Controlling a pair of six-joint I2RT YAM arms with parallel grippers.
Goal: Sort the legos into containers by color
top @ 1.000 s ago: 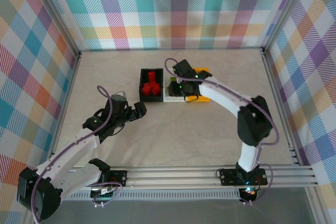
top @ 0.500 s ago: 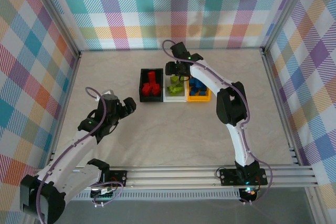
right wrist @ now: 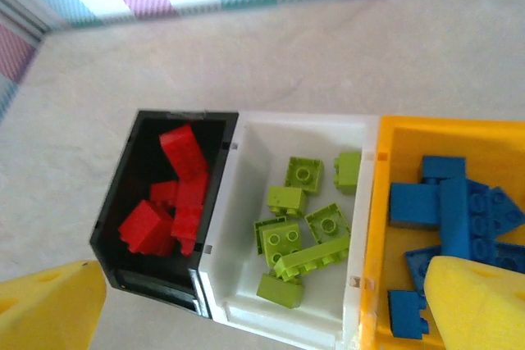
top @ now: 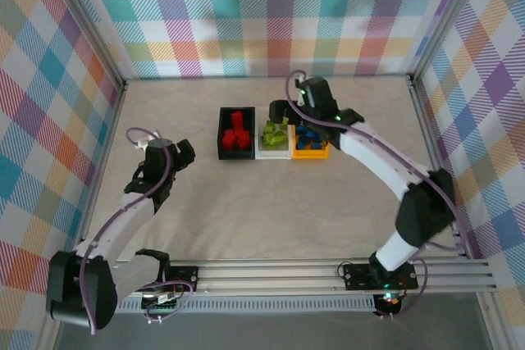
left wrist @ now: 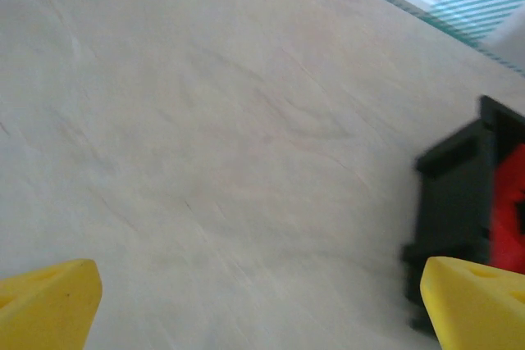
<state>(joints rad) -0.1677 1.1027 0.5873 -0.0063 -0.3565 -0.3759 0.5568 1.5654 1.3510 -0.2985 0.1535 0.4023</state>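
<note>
Right end effector (right wrist: 262,309) has sprung wide, empty; beneath it I see red legos (right wrist: 176,198) in the black bin (right wrist: 148,280), green legos (right wrist: 295,223) in the white bin (right wrist: 246,153), blue legos (right wrist: 447,202) in the orange bin (right wrist: 373,227). Left end effector (left wrist: 262,301) seems open, empty, in my blurred view.

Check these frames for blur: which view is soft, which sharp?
Left wrist: blurred throughout, the black bin has fuzzy edges. Right wrist: sharp on the green legos, only its yellow fingertips soft. Top external: evenly lit, crisp.
</note>
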